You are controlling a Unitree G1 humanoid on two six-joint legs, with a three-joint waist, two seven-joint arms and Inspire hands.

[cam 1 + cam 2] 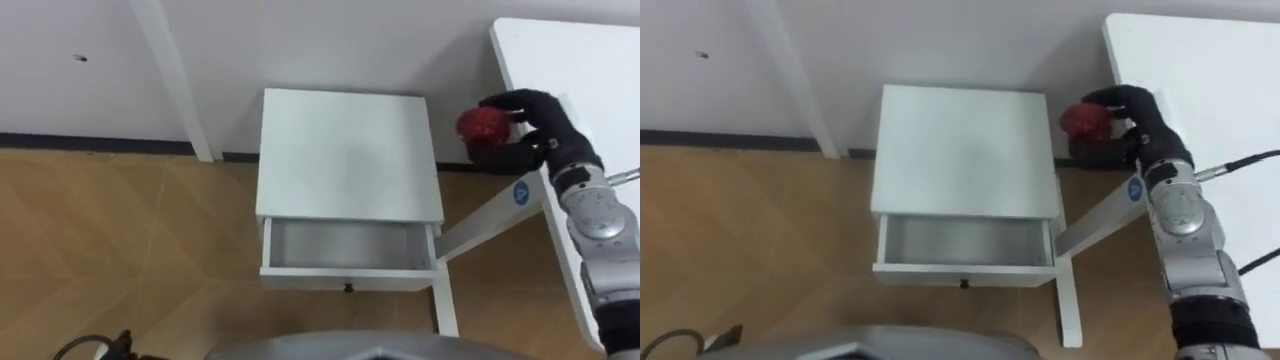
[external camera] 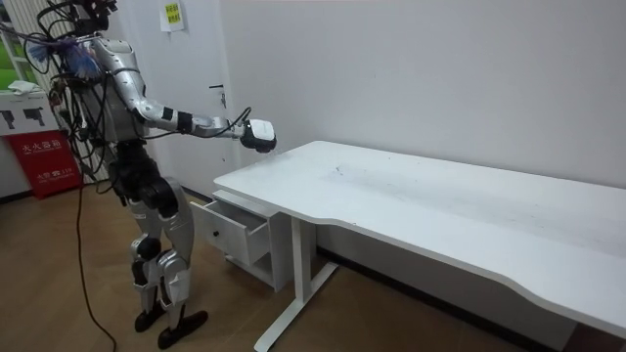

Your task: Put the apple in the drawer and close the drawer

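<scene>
The apple (image 1: 483, 125) is round and deep red. My right hand (image 1: 545, 128) has its dark fingers curled around it, holding it in the air off the white table (image 1: 590, 60) corner, just right of the cabinet (image 1: 345, 150) with its drawer (image 1: 348, 245) pulled open

Head eyes down on drawer (image 1: 347, 246); distant room camera alongside.
</scene>
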